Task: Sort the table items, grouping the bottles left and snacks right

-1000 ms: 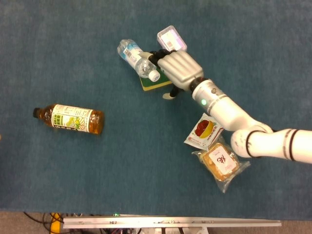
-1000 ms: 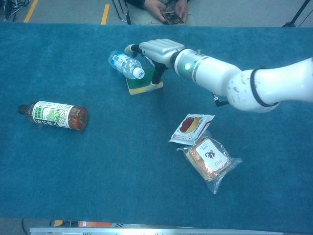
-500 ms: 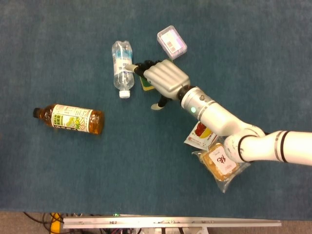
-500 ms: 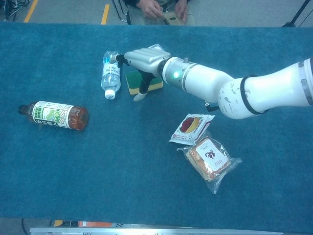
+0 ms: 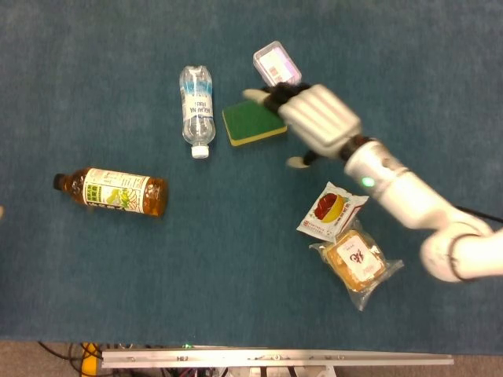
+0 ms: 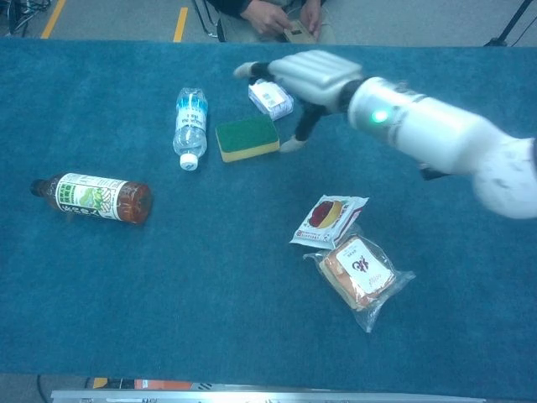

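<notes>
Two bottles (image 5: 196, 111) (image 5: 111, 192) lay left and two snacks (image 5: 331, 209) (image 5: 355, 259) right, while the right hand (image 5: 314, 118), fingers spread and empty, hovered near an unsorted box (image 5: 277, 64).

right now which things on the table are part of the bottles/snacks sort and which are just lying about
Part of the job: water bottle, tea bottle, red snack packet, wrapped bun, small box, right hand.

Lying about: sponge.
</notes>
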Controlling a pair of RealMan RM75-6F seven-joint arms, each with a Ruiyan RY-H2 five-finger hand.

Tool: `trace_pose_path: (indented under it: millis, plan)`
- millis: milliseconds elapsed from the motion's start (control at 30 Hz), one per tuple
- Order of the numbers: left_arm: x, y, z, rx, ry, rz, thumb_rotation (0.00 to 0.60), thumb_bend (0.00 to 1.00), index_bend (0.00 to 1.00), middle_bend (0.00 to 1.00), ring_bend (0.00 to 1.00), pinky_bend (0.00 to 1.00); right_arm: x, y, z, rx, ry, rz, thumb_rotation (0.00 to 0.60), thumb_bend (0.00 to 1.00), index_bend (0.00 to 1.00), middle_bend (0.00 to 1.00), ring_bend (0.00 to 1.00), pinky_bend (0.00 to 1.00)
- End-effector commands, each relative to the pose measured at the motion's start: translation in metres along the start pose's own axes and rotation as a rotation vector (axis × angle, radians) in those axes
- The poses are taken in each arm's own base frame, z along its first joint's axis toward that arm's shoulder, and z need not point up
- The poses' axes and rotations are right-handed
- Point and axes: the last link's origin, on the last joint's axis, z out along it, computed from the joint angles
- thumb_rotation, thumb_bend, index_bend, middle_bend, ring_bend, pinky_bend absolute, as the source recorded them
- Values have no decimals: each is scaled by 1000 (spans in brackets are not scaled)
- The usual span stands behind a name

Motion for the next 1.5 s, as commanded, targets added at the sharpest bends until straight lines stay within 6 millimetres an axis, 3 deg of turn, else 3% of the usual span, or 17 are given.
trace_pose_path:
  millis: [33, 200, 533, 667, 800, 933, 1267, 1500]
  plan:
    - [1, 4, 11, -23, -3, 1, 600, 257, 66, 123, 65, 207, 5, 23, -33, -56, 11, -34, 600, 71, 37, 176, 162, 295]
    - [2, 13, 29, -67, -16, 19, 600, 257, 68, 134, 66, 207, 5, 42, -68, -103, -12, -80, 600, 72, 37, 191, 162, 294]
    - [-3, 38, 75, -164, -40, 33, 600, 257, 80, 146, 67, 207, 7, 58, -127, -157, -10, -125, 600, 72, 37, 199, 162, 296]
    - [-9, 45, 88, -175, -56, 47, 600, 257, 81, 146, 66, 207, 0, 65, -131, -177, -24, -131, 600, 71, 37, 202, 162, 296]
    - [-13, 46, 87, -169, -60, 50, 600, 257, 81, 146, 66, 207, -7, 66, -110, -162, -47, -123, 600, 72, 37, 202, 162, 296]
    - [-11, 41, 76, -150, -51, 62, 600, 257, 81, 146, 67, 207, -11, 59, -74, -125, -55, -124, 600, 71, 37, 202, 162, 296]
    - [-2, 18, 28, -78, -17, 73, 600, 257, 81, 143, 67, 207, -34, 23, 28, -60, -93, -125, 600, 72, 37, 202, 162, 296]
    - [2, 6, 2, -47, 8, 62, 600, 257, 81, 143, 67, 207, -47, 5, 72, -70, -124, -98, 600, 72, 40, 208, 162, 296]
